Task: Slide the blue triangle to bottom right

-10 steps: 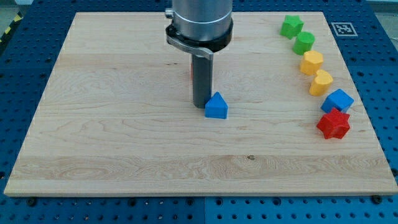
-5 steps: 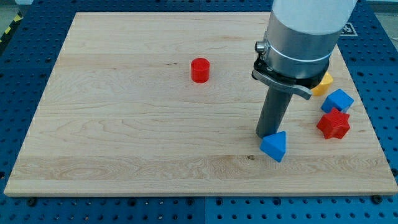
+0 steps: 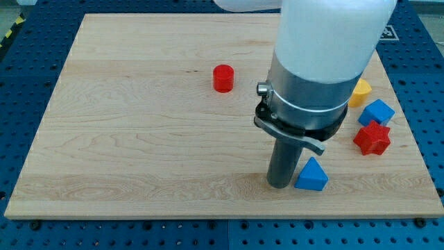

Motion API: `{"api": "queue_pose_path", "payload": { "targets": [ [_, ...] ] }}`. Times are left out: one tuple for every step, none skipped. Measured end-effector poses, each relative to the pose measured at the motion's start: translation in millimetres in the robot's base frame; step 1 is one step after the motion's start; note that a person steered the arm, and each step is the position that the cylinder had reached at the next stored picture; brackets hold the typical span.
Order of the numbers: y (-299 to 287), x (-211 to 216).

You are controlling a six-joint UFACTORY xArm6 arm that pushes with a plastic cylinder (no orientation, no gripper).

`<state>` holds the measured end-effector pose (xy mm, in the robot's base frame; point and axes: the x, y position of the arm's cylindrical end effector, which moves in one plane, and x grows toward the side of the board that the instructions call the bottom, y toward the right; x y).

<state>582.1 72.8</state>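
One push step under way: my tip (image 3: 279,185) is just off the blue triangle's (image 3: 311,176) left side, near-right on the worktop (image 3: 125,139); no fingers on this rod; next, nudge farther right toward the corner.

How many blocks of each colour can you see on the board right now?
Blue: 2, the blue triangle beside my tip and a blue block.
Red: 2, a red cylinder and a red star.
Yellow: 1, a yellow block, partly hidden.
Total: 5 visible.
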Motion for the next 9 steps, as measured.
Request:
{"api": "queue_pose_path", "payload": {
  "targets": [
    [1.4, -2.7],
    [7.6, -13.1],
    [22.6, -6.3],
    [39.1, -4.3],
    [58.3, 2.1],
    [64.3, 22.8],
    [73.5, 31.5],
    [76.4, 36.8],
    [81.4, 35.7]
  ]
}}
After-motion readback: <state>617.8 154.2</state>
